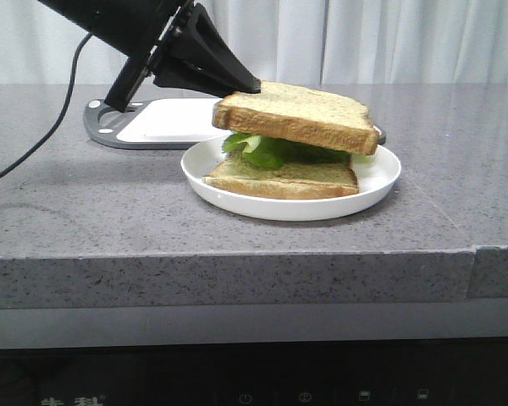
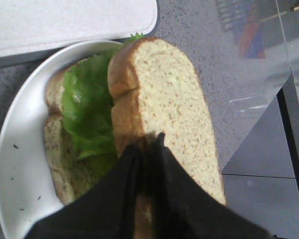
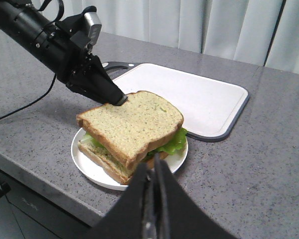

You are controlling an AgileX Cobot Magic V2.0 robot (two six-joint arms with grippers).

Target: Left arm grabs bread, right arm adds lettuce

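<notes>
My left gripper (image 1: 250,85) is shut on the far-left edge of the thick bread slice (image 1: 296,114). It holds the slice tilted down to the right over the lettuce (image 1: 267,150), which lies on a thinner slice (image 1: 284,178) in a white plate (image 1: 381,182). The bread touches the lettuce. In the left wrist view the fingers (image 2: 162,149) pinch the bread (image 2: 164,99) beside the lettuce (image 2: 87,104). My right gripper (image 3: 150,167) is shut and empty, well away from the plate (image 3: 84,159), with the bread (image 3: 132,122) and the lettuce (image 3: 172,143) beyond it.
A white cutting board with a grey rim (image 1: 165,118) lies behind the plate and also shows in the right wrist view (image 3: 189,94). A black cable (image 1: 63,110) trails from the left arm across the grey counter. The counter's front edge is close to the plate.
</notes>
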